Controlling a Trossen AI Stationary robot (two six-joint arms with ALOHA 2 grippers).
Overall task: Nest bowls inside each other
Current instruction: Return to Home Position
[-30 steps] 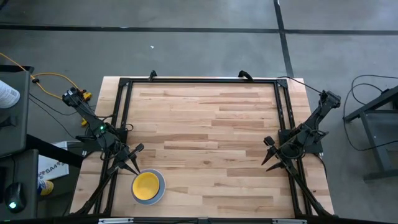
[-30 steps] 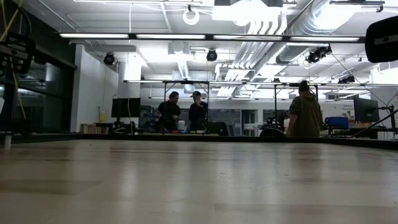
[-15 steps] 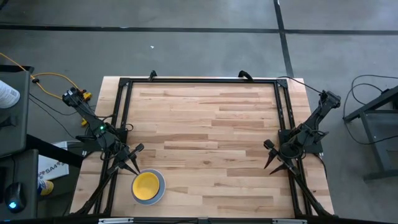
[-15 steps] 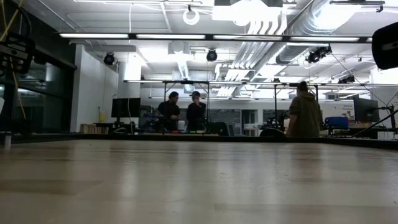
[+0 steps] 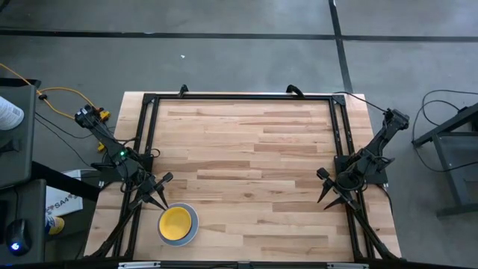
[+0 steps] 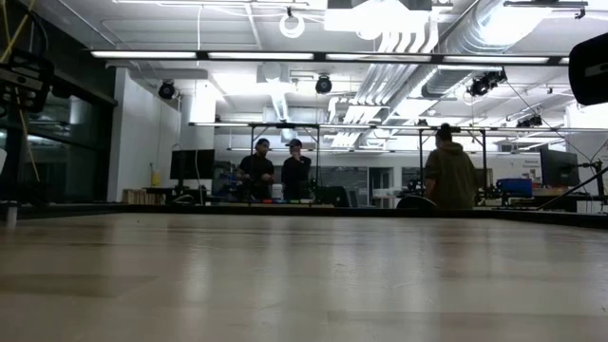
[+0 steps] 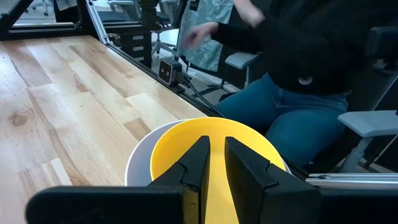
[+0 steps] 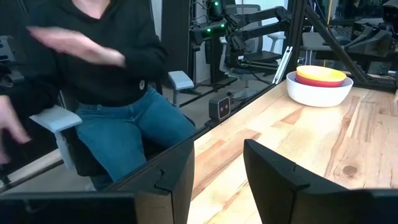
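The bowls stand nested in one stack [image 5: 178,224] near the table's near-left corner: a yellow bowl [image 7: 186,140] sits inside a white one [image 7: 138,167]. The right wrist view shows a red rim [image 8: 311,81] between yellow and white [image 8: 317,94]. My left gripper [image 5: 160,193] hovers just beyond the stack's far-left side, its fingers [image 7: 198,155] a narrow gap apart with nothing between them. My right gripper [image 5: 323,188] waits part open at the table's right side, fingers [image 8: 180,168] a little apart and empty.
A person in a dark top and jeans [image 8: 106,68] sits on a chair at the table's near edge, one hand blurred in motion. A black frame [image 5: 239,97] runs round the table. Bare wood [image 5: 246,157] stretches between the arms. People stand in the room behind [image 6: 275,171].
My right gripper has swung a little to point more toward the near edge, staying where it was. My left gripper and the bowl stack have kept still. In the room behind, a person has walked toward the low view's left.
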